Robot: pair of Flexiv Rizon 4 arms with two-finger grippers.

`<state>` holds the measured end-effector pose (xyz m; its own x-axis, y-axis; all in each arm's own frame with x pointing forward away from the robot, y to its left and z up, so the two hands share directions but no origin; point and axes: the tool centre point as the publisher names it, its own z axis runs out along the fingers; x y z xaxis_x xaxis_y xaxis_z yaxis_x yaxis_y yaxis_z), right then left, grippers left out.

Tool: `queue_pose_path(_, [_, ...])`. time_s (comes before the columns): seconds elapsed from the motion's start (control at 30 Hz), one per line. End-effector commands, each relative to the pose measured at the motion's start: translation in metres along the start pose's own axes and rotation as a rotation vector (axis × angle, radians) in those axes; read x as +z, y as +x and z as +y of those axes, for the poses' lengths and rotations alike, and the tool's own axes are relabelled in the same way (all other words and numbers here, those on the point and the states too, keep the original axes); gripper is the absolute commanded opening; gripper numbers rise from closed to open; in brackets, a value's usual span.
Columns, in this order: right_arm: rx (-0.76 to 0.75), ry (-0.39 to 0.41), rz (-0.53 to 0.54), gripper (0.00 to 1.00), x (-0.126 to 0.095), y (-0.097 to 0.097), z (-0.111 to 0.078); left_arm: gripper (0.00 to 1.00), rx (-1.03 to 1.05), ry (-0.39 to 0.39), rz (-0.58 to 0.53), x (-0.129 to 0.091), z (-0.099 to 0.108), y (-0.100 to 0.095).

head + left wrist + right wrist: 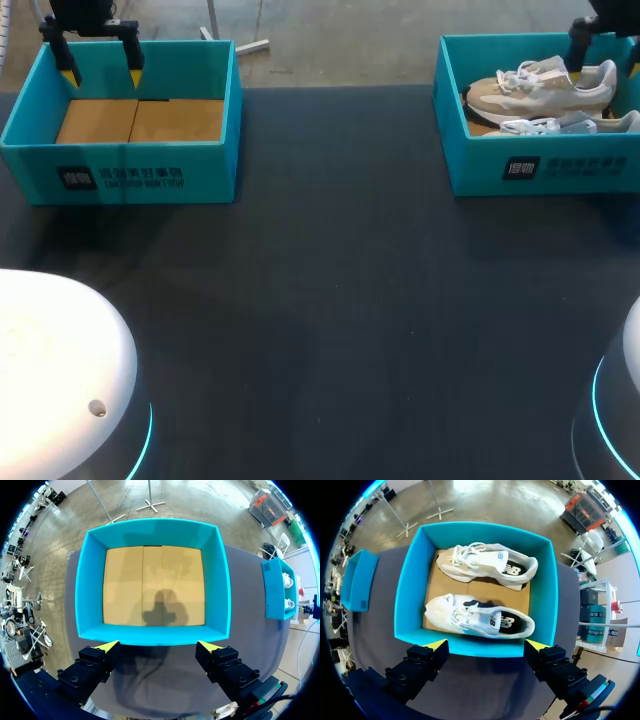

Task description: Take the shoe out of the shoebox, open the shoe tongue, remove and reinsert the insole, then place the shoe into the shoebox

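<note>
The dark matte table [330, 300] bears the teal cardboard shoebox [402, 600], and 2 white-and-tan laced trainers [480, 617] lie side by side in it, not yet taken out. A matching teal box [120, 175], showing only its brown floor, stands well apart from the shoebox. The right gripper [487, 645] hangs above the shoebox's wall with its fingers spread and empty, judged ready to descend. The left gripper [159, 646], also spread and empty, hangs well apart from the shoebox, over the matching box.

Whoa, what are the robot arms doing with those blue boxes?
Nothing is being held yet. The right gripper hovers open over the right shoebox, where a beige shoe and a whiter shoe lie side by side. The left gripper hovers open over the left shoebox, which shows only its cardboard floor. No shoe has been taken out yet.
</note>
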<state>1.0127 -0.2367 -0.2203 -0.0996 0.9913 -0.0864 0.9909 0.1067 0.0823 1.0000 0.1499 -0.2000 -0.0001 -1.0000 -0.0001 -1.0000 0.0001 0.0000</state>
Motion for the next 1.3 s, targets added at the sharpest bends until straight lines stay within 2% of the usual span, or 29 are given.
queue_pose_path(0.03, [-0.003, -0.003, 0.007, 1.0, 0.009, -0.015, -0.002, 1.0, 0.0, 0.0, 0.0, 0.0, 0.0, 0.0])
queue_pose_path(0.3, [0.03, 0.032, 0.006, 1.0, 0.033, -0.054, -0.006, 1.0, 0.0, 0.0, 0.0, 0.0, 0.0, 0.0])
queue_pose_path(0.43, [0.036, 0.041, 0.004, 1.0, 0.041, -0.063, -0.007, 1.0, 0.0, 0.0, 0.0, 0.0, 0.0, 0.0])
queue_pose_path(0.73, [0.023, 0.053, -0.002, 1.0, 0.059, -0.074, -0.006, 1.0, 0.0, 0.0, 0.0, 0.0, 0.0, 0.0])
queue_pose_path(1.3, [0.012, 0.05, 0.01, 1.0, 0.084, -0.075, -0.01, 1.0, 0.0, 0.0, 0.0, 0.0, 0.0, 0.0])
